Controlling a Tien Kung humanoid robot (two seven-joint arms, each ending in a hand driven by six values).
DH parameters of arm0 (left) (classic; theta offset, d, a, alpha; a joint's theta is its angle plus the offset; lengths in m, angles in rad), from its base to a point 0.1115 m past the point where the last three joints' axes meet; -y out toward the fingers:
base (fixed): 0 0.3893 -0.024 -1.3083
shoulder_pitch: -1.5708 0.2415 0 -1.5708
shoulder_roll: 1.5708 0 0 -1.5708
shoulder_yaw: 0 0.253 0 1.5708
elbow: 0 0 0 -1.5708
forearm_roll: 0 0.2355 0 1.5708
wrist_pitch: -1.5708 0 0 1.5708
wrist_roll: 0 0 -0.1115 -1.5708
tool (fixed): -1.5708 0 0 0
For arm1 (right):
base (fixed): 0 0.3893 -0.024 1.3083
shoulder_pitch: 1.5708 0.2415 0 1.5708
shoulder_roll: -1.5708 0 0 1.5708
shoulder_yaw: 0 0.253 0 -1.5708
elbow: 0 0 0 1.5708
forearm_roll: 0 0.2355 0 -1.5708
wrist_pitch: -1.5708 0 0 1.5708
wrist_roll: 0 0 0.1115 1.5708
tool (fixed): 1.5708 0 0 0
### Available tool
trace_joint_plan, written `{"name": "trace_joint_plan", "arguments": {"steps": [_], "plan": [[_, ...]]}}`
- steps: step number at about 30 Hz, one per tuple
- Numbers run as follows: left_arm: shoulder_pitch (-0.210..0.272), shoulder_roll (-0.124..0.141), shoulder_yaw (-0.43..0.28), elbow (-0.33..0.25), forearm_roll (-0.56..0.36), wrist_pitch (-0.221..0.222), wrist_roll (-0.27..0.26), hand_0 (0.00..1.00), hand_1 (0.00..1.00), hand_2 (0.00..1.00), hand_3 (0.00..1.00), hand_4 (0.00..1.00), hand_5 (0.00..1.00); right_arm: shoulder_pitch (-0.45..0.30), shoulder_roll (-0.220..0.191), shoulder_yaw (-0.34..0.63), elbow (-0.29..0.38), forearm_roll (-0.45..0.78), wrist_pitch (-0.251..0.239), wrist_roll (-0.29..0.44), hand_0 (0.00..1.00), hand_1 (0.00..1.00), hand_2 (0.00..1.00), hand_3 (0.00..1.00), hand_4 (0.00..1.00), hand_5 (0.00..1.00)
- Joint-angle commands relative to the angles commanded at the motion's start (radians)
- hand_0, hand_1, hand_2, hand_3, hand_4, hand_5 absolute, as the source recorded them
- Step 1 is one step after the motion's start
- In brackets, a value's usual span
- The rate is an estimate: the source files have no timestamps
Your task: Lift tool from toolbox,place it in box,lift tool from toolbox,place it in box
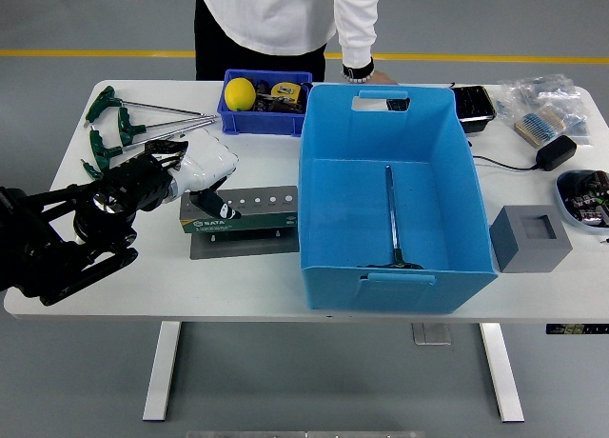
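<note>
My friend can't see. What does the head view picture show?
A black robot arm's white left hand rests on a grey tool stand on a white table. Beside it, a big blue box holds one long tool. A person in white stands behind the table.

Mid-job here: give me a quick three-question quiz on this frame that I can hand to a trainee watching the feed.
1. True or false: the big blue box already holds one long tool.
2. Which is nearest the left hand?
A. the grey foam block
B. the green and grey tool holder
C. the black charger
3. Fill in: the yellow ball lies in the small ____ bin at the table's far side.

Key
1. True: it lies lengthwise on the box floor.
2. B: the hand's fingers reach over the holder's left end.
3. Blue.
</note>
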Motion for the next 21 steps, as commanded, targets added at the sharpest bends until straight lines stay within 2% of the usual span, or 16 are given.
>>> {"name": "trace_joint_plan", "arguments": {"steps": [2, 3, 7, 11, 16, 20, 21], "plan": [[0.003, 0.001, -0.004, 0.008, -0.004, 0.033, -0.008, 0.154, 0.061, 0.082, 0.074, 0.998, 0.598, -0.001, 0.001, 0.001, 0.0, 0.0, 0.0, 0.0, 0.653, 0.643, 0.704, 0.555, 0.8, 0.746], [0.005, 0.001, -0.006, 0.011, -0.005, 0.049, -0.013, 0.114, 0.005, 0.042, 0.045, 0.973, 0.486, -0.001, 0.001, 0.001, 0.0, 0.0, 0.0, -0.001, 0.653, 0.643, 0.704, 0.555, 0.8, 0.746], [0.01, 0.001, -0.016, 0.021, -0.003, 0.119, -0.036, 0.114, 0.005, 0.042, 0.045, 0.973, 0.486, -0.001, 0.002, 0.001, 0.0, -0.004, 0.001, -0.001, 0.653, 0.643, 0.704, 0.555, 0.8, 0.746], [0.014, 0.003, -0.024, 0.019, -0.02, 0.164, -0.049, 0.084, 0.002, 0.008, 0.035, 0.951, 0.473, -0.001, 0.002, 0.0, 0.0, -0.003, 0.002, -0.001, 0.653, 0.643, 0.704, 0.555, 0.8, 0.745], [0.019, 0.009, -0.048, -0.005, -0.051, 0.188, -0.064, 0.083, 0.002, 0.006, 0.032, 0.928, 0.475, -0.001, 0.002, -0.003, 0.0, 0.004, 0.002, 0.001, 0.652, 0.645, 0.704, 0.556, 0.8, 0.745], [0.02, 0.017, -0.082, -0.052, -0.051, 0.178, -0.061, 0.083, 0.002, 0.006, 0.032, 0.928, 0.475, 0.0, 0.001, -0.007, 0.0, 0.009, 0.002, 0.003, 0.652, 0.645, 0.704, 0.556, 0.8, 0.745], [0.019, 0.019, -0.091, -0.066, -0.049, 0.173, -0.059, 0.084, 0.002, 0.002, 0.032, 0.901, 0.457, 0.0, 0.001, -0.007, 0.0, 0.011, 0.002, 0.004, 0.653, 0.645, 0.704, 0.556, 0.801, 0.744]]}}
